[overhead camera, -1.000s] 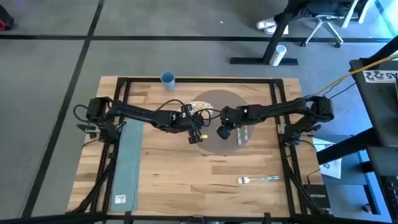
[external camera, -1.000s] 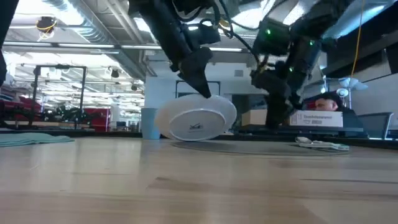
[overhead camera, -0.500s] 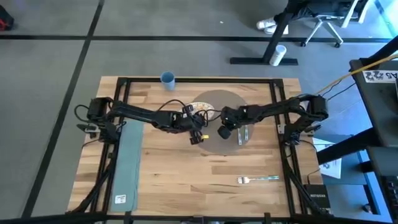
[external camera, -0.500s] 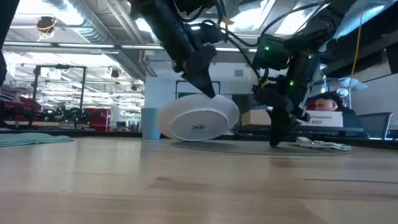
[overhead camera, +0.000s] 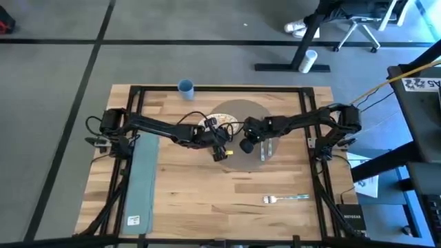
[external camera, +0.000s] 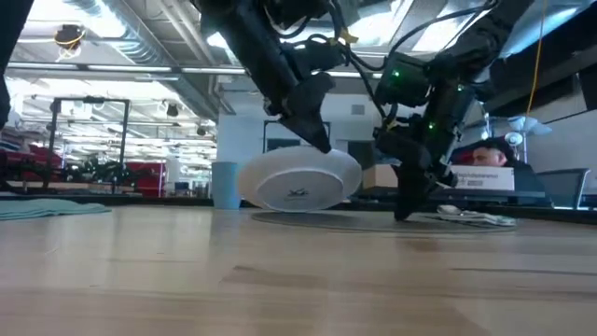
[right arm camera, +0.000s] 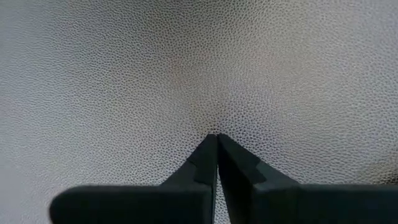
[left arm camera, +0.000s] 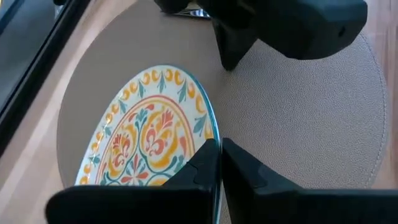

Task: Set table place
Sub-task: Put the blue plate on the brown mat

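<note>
One camera hangs overhead, looking straight down on the whole tabletop and both arms. Another sits at tabletop level, looking across into the room. Each wrist camera peers closely past its own fingers onto the round placemat; the overhead, low and left wrist views share the patterned plate

Light-wood plank worktop, black-framed, level. Round grey-brown placemat flat on far-centre area, pebbled surface, partly covered. Sits well apart from near edge.
</note>
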